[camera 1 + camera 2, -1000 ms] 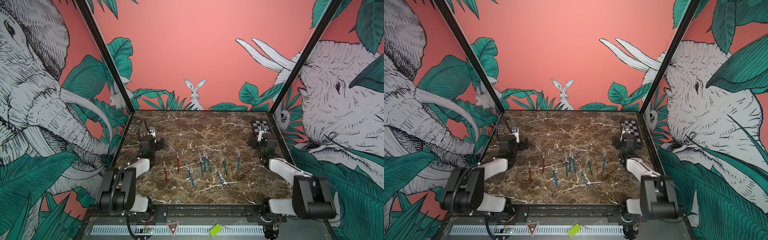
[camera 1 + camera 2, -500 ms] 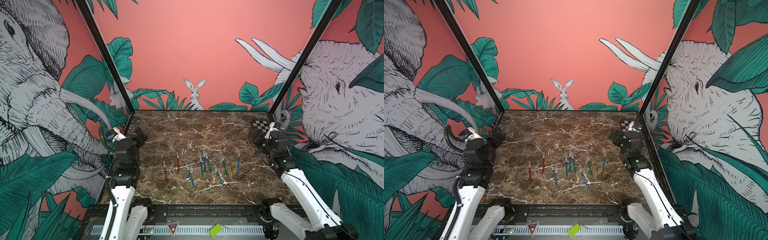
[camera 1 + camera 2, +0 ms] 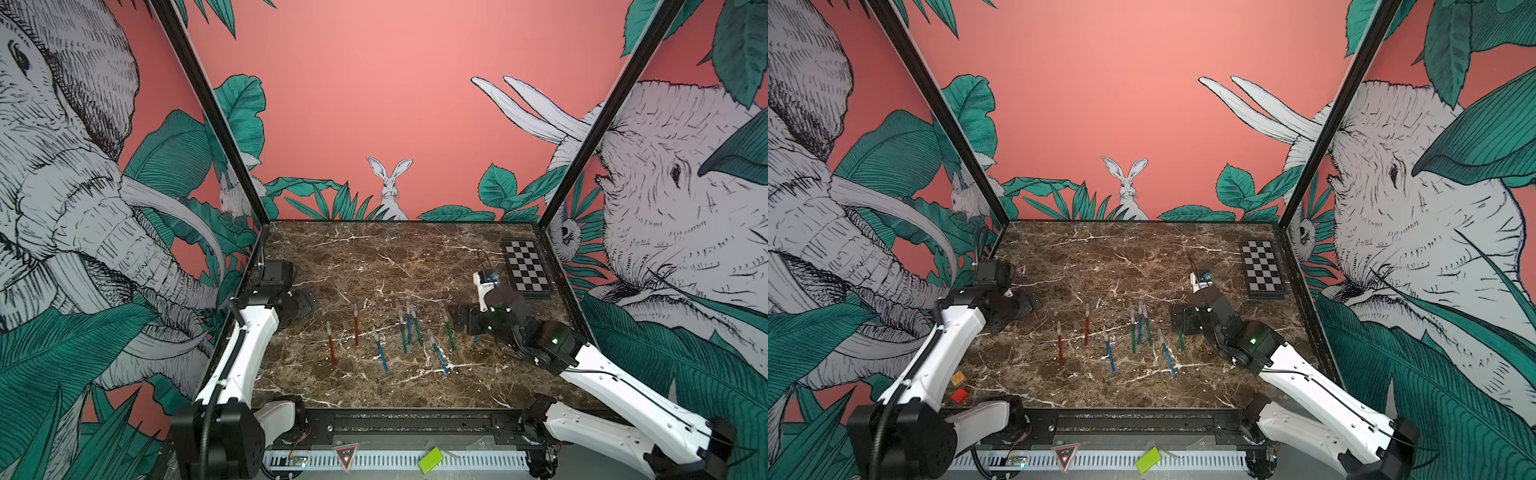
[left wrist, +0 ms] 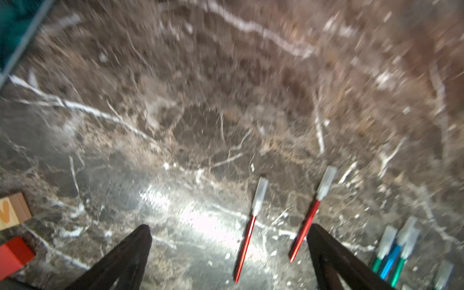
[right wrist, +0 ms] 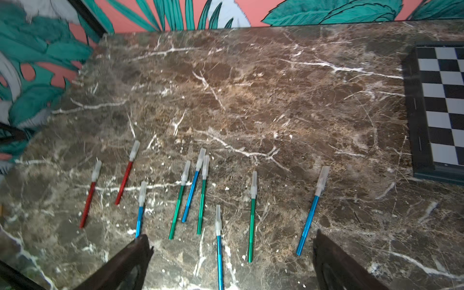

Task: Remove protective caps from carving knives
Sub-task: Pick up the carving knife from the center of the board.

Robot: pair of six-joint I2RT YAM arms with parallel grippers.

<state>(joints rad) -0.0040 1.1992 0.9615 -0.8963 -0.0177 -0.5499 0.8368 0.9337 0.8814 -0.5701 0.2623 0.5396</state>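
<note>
Nine carving knives (image 5: 251, 226) lie in a row on the worktop (image 5: 276, 88), protective caps (image 5: 322, 179) all on, pointing at the far wall. Both arms' jaws gape wide, empty. We'd pin one handle, pinch its cap, pull straight along the shaft.

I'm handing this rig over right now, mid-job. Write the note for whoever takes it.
Left tool: open, empty, above the table beside the red-handled end of the row.
Right tool: open, empty, above the other end.
Carving knives: nine, lying in a row mid-table, none gripped.
Protective caps: one on every knife.
Done: no cap removed.
Left: uncap all nine.
</note>
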